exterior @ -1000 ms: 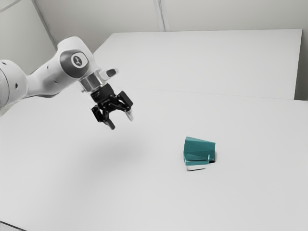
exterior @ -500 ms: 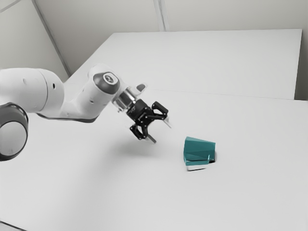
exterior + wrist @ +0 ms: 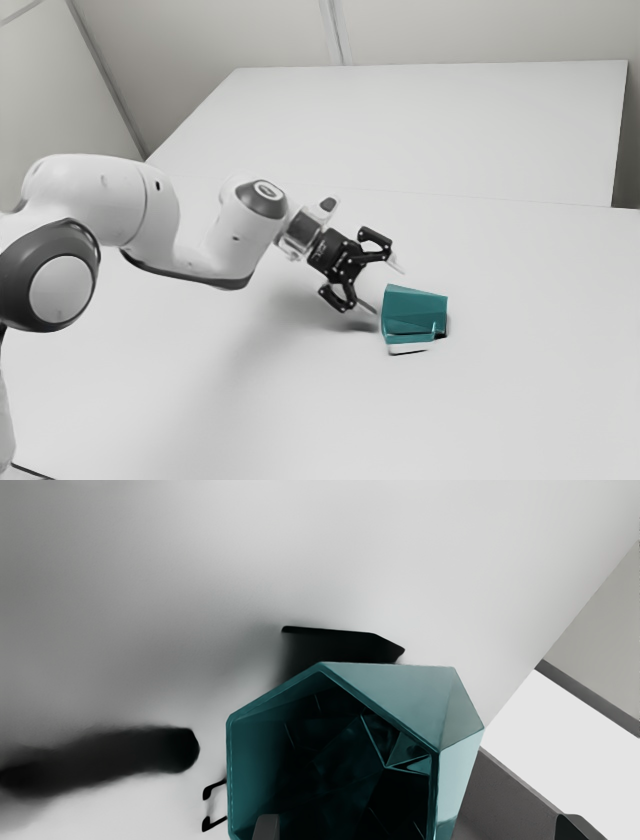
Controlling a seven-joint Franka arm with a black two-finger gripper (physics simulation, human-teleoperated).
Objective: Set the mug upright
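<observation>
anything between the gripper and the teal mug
No object lies there: the exterior view shows the open gripper right by the mug, and the wrist view looks straight into its mouth. Whether they touch, I can't tell.

And this looked like a plain lab: a white robot arm [image 3: 100, 200] reached over a broad white counter [image 3: 530, 400], a second white surface [image 3: 450, 120] lay beyond, and pale walls [image 3: 480, 30] rose behind, one with an upright strip [image 3: 335, 35]!

White table [image 3: 540, 380], pale grey wall [image 3: 480, 30] beyond
</observation>
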